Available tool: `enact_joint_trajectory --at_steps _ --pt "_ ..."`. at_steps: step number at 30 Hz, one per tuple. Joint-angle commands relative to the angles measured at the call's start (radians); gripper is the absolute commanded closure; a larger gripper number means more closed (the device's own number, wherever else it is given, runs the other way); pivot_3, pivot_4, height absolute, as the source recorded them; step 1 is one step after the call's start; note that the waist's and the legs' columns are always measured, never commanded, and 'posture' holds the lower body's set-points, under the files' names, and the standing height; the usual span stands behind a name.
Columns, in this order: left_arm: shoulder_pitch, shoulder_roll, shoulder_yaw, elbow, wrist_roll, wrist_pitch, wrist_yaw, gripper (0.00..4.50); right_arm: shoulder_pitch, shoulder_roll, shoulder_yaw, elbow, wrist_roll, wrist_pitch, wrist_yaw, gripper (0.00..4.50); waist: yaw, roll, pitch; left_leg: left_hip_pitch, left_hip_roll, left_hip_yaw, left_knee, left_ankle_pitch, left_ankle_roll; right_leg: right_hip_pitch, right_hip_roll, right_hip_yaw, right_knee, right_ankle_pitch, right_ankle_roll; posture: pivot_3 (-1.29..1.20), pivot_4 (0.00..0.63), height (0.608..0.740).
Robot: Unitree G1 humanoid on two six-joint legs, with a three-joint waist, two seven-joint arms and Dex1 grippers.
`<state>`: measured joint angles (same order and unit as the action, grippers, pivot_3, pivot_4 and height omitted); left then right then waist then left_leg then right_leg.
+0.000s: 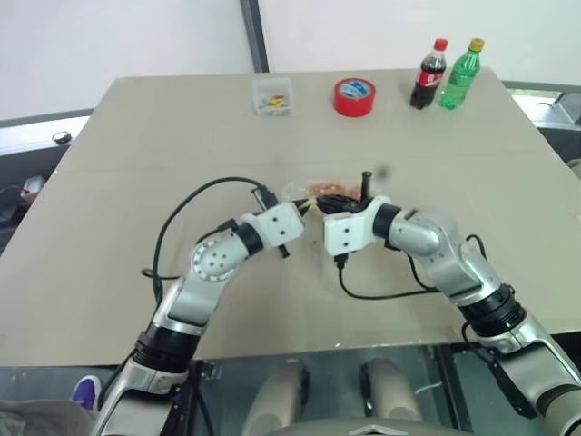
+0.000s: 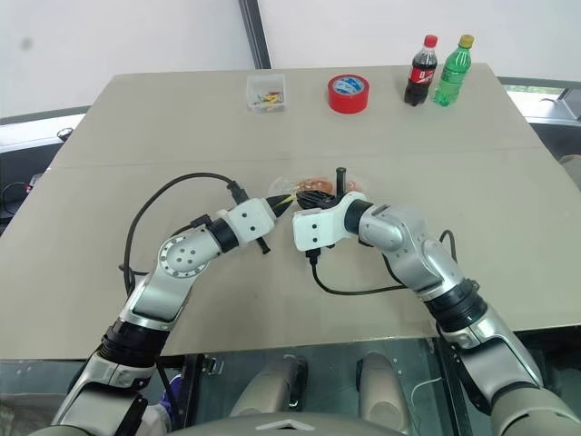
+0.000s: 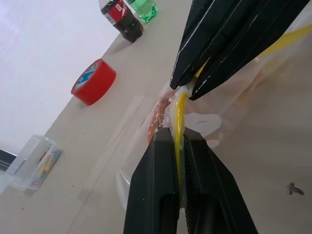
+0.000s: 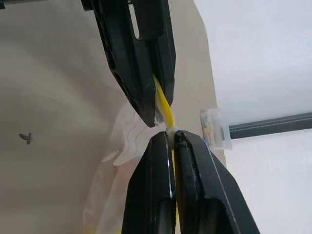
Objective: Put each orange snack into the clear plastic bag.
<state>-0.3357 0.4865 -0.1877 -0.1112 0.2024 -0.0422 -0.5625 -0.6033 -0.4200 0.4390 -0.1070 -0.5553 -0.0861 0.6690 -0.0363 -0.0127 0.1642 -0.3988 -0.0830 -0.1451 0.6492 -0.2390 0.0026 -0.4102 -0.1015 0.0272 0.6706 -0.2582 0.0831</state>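
Left wrist view shows the left gripper (image 3: 178, 141) pinched tight on the yellow seal strip (image 3: 178, 109) of the clear plastic bag (image 3: 234, 112), with the right gripper (image 3: 192, 87) clamped on the same strip just beside it. The bag sits mid-desk, lifted between both arms, orange snacks (image 1: 325, 190) inside. Along the desk's far edge stand a clear box (image 1: 272, 95), red tape roll (image 1: 354, 96) and 2 bottles (image 1: 445, 74)

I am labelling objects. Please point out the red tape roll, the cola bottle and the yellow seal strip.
Red tape roll (image 1: 354, 97), left eye view, its top face.
Cola bottle (image 1: 428, 77), left eye view, its label.
Yellow seal strip (image 3: 179, 113), left wrist view, stretch between both grippers.
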Motion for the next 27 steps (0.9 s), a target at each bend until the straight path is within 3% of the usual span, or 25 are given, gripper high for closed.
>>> enact_joint_trajectory --at_steps 1,6,15,27 --pt "-0.015 -0.002 0.007 -0.052 -0.004 -0.022 0.006 4.50 -0.013 0.006 -0.004 -0.011 -0.011 -0.002 -0.014 4.43 0.000 0.000 0.000 0.000 0.000 0.000 0.000 0.000 0.000 0.000 0.000 0.000 0.000 0.000 0.000 0.00 0.150 0.740" --pt "-0.004 -0.002 0.023 -0.054 -0.027 -0.034 0.004 4.50 0.016 -0.009 -0.049 -0.031 -0.012 0.055 -0.019 4.43 0.000 0.000 0.000 0.000 0.000 0.000 0.000 0.000 0.000 0.000 0.000 0.000 0.000 0.000 0.000 0.00 0.150 0.740" --pt "0.005 0.018 0.055 -0.044 -0.060 -0.053 0.007 4.50 0.174 -0.131 -0.172 -0.144 0.027 0.153 0.000 4.43 0.007 0.000 0.000 0.000 0.000 0.000 0.000 0.000 0.000 0.000 0.000 0.000 0.000 0.000 0.000 0.00 0.150 0.740" --pt "-0.003 0.023 0.081 0.018 -0.086 -0.081 0.015 4.50 0.304 -0.233 -0.300 -0.132 0.038 0.229 -0.060 4.43 0.006 0.000 0.000 0.000 0.000 0.001 0.000 0.000 0.000 0.000 0.000 0.001 0.000 0.000 0.000 0.00 0.150 0.740"
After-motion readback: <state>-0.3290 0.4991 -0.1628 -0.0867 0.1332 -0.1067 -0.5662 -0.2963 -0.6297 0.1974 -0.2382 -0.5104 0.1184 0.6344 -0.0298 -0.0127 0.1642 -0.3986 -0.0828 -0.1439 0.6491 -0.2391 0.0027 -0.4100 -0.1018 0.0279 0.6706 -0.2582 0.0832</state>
